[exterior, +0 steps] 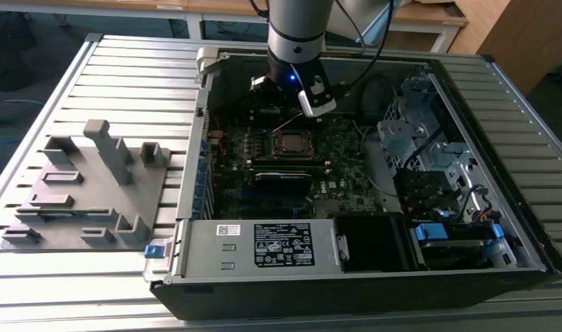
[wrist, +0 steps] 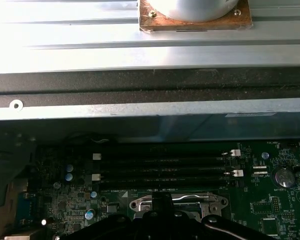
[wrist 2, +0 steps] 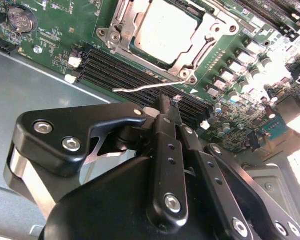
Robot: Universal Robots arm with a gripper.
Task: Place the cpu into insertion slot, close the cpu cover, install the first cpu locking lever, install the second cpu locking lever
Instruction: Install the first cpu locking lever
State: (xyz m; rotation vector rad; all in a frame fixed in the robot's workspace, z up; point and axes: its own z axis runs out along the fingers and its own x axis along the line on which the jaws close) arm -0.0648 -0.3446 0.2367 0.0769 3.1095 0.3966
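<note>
In the exterior view the arm (exterior: 299, 34) reaches into the open computer case (exterior: 354, 297), at 12 o'clock from the insertion slot (exterior: 293, 144). In the second wrist view the cpu (wrist 2: 162, 30) sits in the slot, with the cpu cover (wrist 2: 196, 45) lying flat around it. The gripper (wrist 2: 165, 100) has its fingers pressed together, tips just beside a thin wire locking lever (wrist 2: 140, 88) lying over the memory slots (wrist 2: 120, 70). Whether they touch cannot be told.

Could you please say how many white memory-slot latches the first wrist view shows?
4: two white latches at the end of the memory slots near the coin battery, two at the opposite end; darker ones may go unseen.
</note>
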